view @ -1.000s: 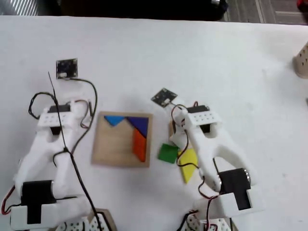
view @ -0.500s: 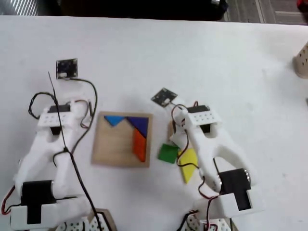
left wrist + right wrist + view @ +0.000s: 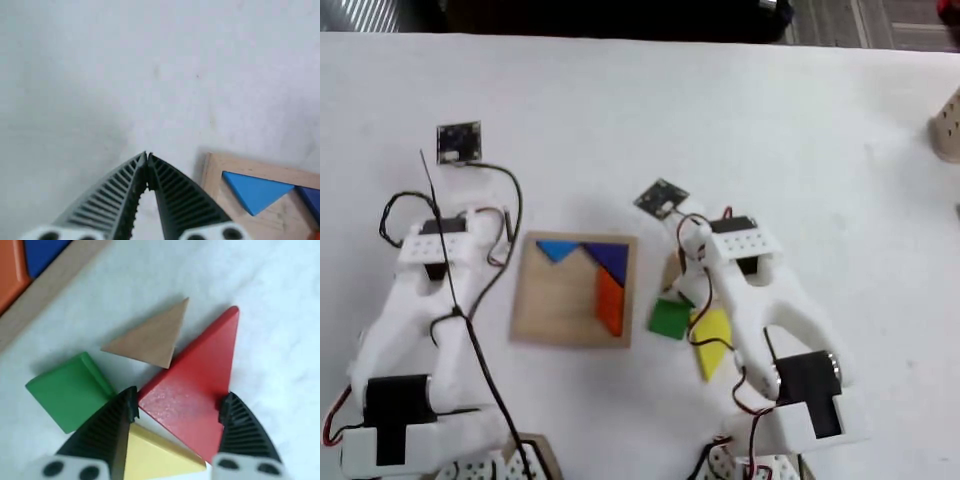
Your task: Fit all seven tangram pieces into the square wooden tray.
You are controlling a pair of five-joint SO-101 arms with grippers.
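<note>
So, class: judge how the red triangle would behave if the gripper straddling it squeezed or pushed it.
Probably stiff: the red triangle looks like a solid, thick flat block. Its glossy surface hints it could slip from the right gripper. Lying flat, it would likely slide, not roll or tip.

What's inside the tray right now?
Three pieces toward one corner: light blue triangle, dark blue piece, orange piece. The rest of the tray floor is bare wood, uncovered from above.
</note>
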